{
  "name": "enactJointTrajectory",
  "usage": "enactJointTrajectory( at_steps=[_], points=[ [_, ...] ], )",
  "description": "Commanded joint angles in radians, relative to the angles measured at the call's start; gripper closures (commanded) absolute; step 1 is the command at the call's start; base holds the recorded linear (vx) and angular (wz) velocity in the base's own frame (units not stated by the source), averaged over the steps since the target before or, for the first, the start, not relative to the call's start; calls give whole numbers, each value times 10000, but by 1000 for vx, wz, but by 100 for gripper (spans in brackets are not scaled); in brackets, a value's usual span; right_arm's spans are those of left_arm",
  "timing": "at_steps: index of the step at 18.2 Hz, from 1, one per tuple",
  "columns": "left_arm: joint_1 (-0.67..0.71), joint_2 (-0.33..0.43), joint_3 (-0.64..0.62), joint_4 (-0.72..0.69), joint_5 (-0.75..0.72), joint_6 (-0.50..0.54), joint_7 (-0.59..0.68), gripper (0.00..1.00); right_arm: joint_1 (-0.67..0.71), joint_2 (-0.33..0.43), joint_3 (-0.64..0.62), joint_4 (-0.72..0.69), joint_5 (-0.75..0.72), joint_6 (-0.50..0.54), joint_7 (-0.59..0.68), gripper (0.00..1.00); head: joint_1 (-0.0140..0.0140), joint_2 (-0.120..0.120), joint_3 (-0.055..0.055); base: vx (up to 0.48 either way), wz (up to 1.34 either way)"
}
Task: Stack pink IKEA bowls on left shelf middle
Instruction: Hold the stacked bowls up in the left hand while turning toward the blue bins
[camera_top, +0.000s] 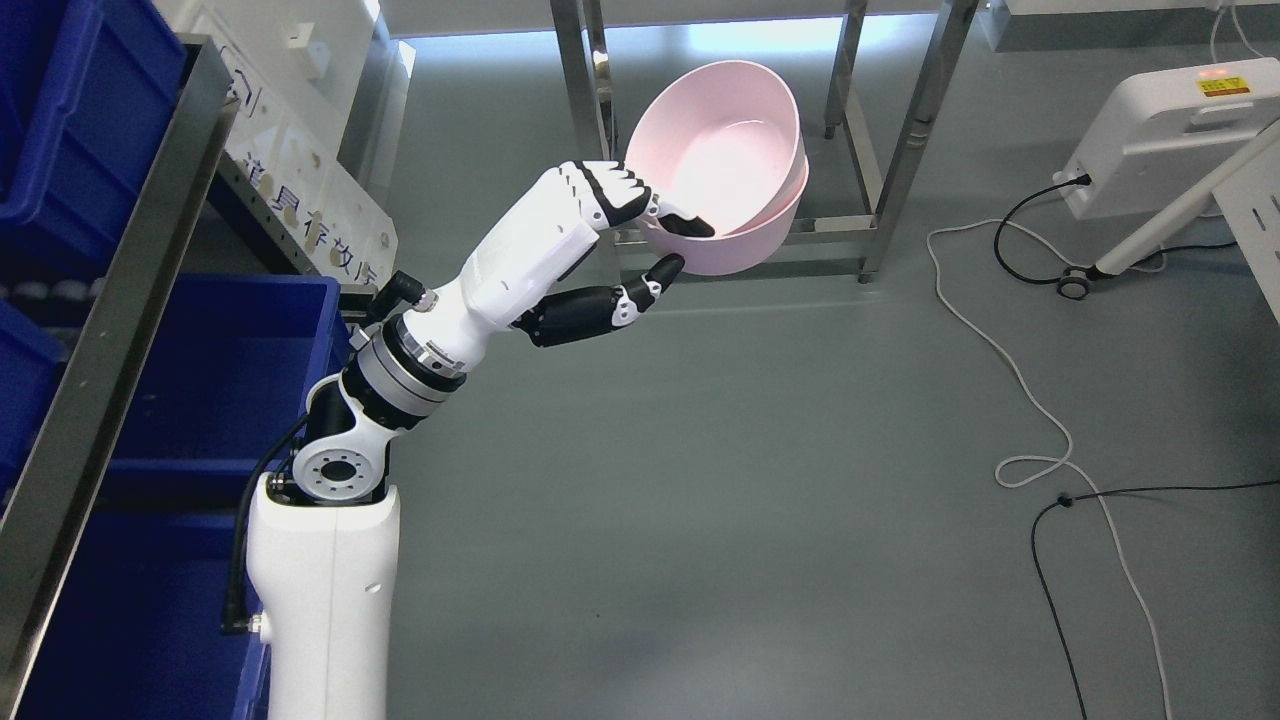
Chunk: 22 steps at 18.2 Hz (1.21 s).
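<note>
Two pink bowls nested one in the other hang in the air, tilted so the opening faces me, in front of a metal rack. My left hand holds them by the near rim: the fingers hook over the rim into the bowl and the thumb presses the outer wall from below. The left arm rises from the lower left. The right arm is out of view.
A shelf with a steel frame and blue bins stands at the left edge. A metal rack's legs stand behind the bowls. White and black cables lie on the grey floor at right, beside a white device.
</note>
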Motion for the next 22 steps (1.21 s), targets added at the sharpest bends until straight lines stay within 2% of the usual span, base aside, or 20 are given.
enactJointTrajectory(
  at_steps=[1, 8, 14, 18, 22],
  points=[
    [0, 174, 155, -15, 3, 19, 2, 97, -1, -175, 0, 0, 0, 5, -2, 0, 0, 0, 0, -210, 271],
    [0, 174, -120, -15, 3, 65, 47, 97, 14, -175, 0, 0, 0, 5, -2, 0, 0, 0, 0, -209, 303],
    [-351, 174, -1853, -506, 18, 694, 293, 97, -1, -175, 0, 0, 0, 5, -2, 0, 0, 0, 0, -157, 503],
    [-1653, 174, -2665, -506, 386, 1352, 308, 97, 14, -175, 0, 0, 0, 5, -2, 0, 0, 0, 0, -103, 660],
    [-3647, 174, -3570, -506, 754, 2319, 293, 96, -1, -175, 0, 0, 0, 5, -2, 0, 0, 0, 0, -95, 638]
  ],
)
